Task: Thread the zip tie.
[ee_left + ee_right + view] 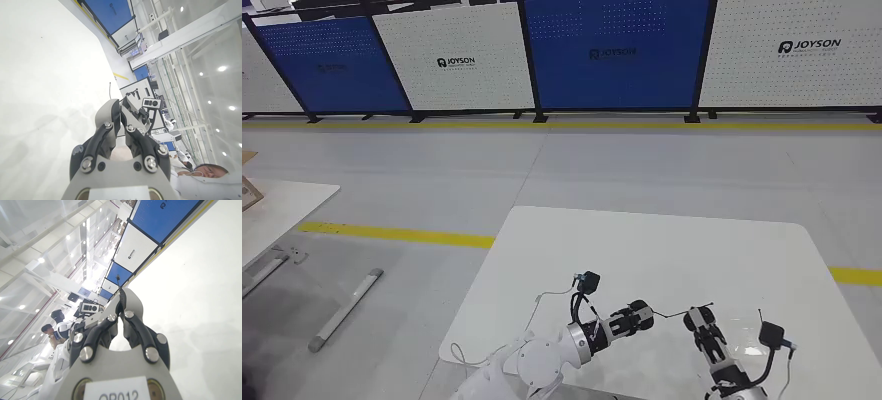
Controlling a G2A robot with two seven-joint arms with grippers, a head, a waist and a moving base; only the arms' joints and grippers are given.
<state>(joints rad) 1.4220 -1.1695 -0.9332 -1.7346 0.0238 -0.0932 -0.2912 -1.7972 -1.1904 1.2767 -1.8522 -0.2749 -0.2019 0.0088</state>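
Zip tie point(670, 315) is held by both grippers at once. In top view it is seen as a thin black strand bridging the gap from L gripper point(645, 315) to R gripper point(699, 318).

L gripper point(120, 103): fingers are pressed together on the strap. In left wrist view a length of the tie point(110, 91) is seen sticking out past the fingertips w/ a slight curve, running to R gripper just beyond.

R gripper point(122, 292): also clamped shut on the tie. In right wrist view a short piece w/ the small square head point(118, 277) is seen just beyond the fingertips.

Pose, per top view:
- L arm is stretched nearly level over the near part of the white table point(662, 250). Its forearm is angled toward the R side, so L gripper is pointed at R gripper.
- R arm is brought up from the near table edge. Its gripper is pointed away from the robot and tipped a little toward L gripper.

The 2 grippers are near each other, w/ the strand between them. In left wrist view R gripper point(132, 106) is seen just behind L gripper's fingers; whether they touch cannot be told. Bare table surface point(47, 56) is seen beside L gripper, and likewise point(198, 275) beside R gripper.
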